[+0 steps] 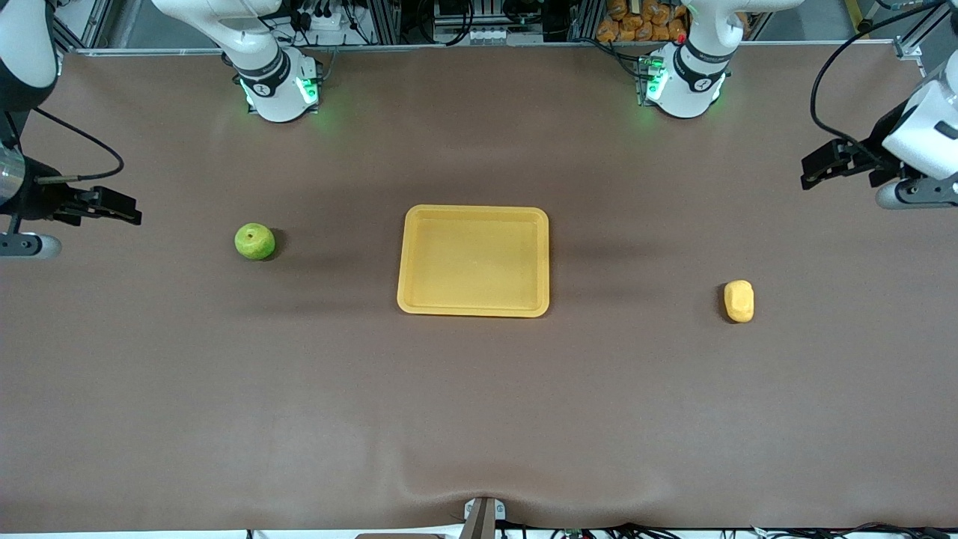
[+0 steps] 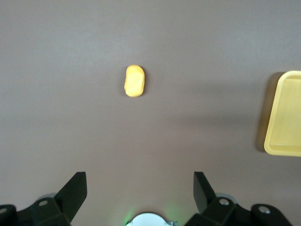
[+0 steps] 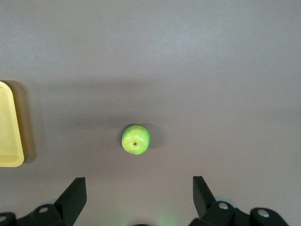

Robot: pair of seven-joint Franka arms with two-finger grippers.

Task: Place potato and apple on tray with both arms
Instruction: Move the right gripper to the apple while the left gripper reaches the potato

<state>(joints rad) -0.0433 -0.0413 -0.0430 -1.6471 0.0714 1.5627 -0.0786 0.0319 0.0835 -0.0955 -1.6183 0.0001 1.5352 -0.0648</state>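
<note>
The yellow-orange tray (image 1: 473, 260) lies empty at the middle of the table. The green apple (image 1: 254, 241) sits on the table toward the right arm's end; it also shows in the right wrist view (image 3: 136, 139). The yellow potato (image 1: 739, 301) lies toward the left arm's end, a little nearer the front camera than the tray's middle; it shows in the left wrist view (image 2: 134, 81). My right gripper (image 1: 123, 208) is open and empty, high over the table's end past the apple. My left gripper (image 1: 814, 168) is open and empty, high over the table's other end.
The tray's edge shows in the left wrist view (image 2: 284, 114) and in the right wrist view (image 3: 9, 127). The two arm bases (image 1: 281, 82) (image 1: 685, 78) stand along the table's edge farthest from the front camera. A brown cloth covers the table.
</note>
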